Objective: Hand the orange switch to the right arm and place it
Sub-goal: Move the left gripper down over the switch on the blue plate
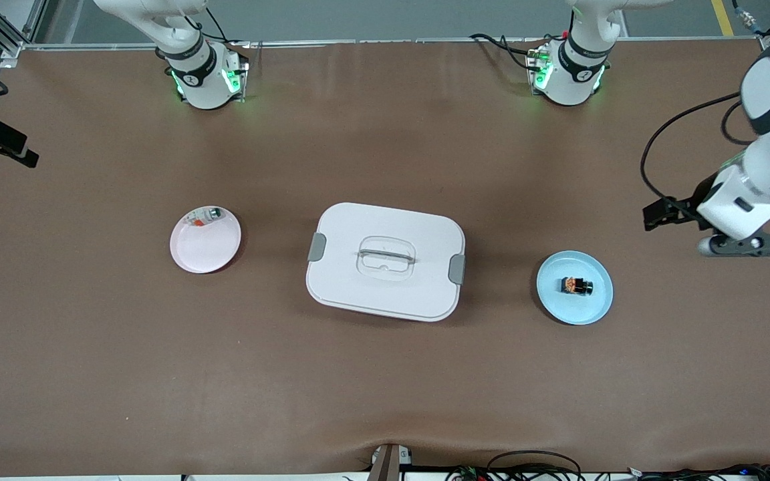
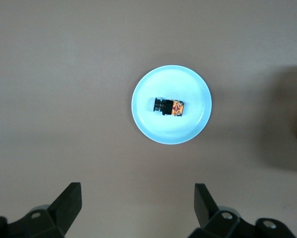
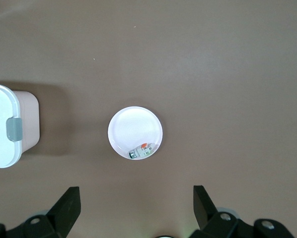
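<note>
The orange switch [image 1: 575, 286] just lies in the middle of the blue plate [image 1: 599, 307] at the right of the frame, the pink plate [image 1: 201, 250] at left-center holds a small clear-silvery piece [image 1: 206, 215] right up at its rim, and the white lidded box [image 1: 385, 260] sits shut between the two plates. There's lots of bare brown table [image 1: 385, 387] around all three, well in from the edges. The left gripper [image 2: 137, 198] hangs above the table beside the blue plate, the right gripper [image 3: 136, 201] hangs high up by the pink plate; both are spread wide and empty.
</note>
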`<state>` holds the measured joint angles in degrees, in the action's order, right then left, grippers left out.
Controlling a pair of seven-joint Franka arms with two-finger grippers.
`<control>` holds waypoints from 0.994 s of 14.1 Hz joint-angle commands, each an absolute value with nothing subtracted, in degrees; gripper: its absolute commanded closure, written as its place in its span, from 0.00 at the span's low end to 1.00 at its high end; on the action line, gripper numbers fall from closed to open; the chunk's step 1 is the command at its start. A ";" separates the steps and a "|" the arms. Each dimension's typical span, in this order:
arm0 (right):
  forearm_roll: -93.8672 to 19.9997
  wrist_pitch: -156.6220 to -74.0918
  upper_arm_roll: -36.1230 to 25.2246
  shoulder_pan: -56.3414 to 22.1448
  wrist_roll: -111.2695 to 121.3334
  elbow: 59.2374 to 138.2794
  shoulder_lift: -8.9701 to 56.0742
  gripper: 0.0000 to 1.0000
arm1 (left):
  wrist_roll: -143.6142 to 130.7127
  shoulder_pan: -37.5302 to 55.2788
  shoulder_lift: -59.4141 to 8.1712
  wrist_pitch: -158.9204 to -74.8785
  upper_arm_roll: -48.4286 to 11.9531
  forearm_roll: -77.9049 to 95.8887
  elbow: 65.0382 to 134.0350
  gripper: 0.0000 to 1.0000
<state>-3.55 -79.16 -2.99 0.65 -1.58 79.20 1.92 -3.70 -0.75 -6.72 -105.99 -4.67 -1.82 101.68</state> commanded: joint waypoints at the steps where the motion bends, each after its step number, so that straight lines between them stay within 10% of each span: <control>1: -3.52 -78.75 -2.72 1.58 0.70 79.19 1.67 0.00 | -2.46 -0.79 -6.24 -115.71 -4.83 -0.88 109.75 0.00; 14: 0.44 -80.33 -2.72 1.41 0.00 79.01 1.49 0.00 | -0.70 0.26 -18.80 -142.28 -6.86 -2.72 118.65 0.00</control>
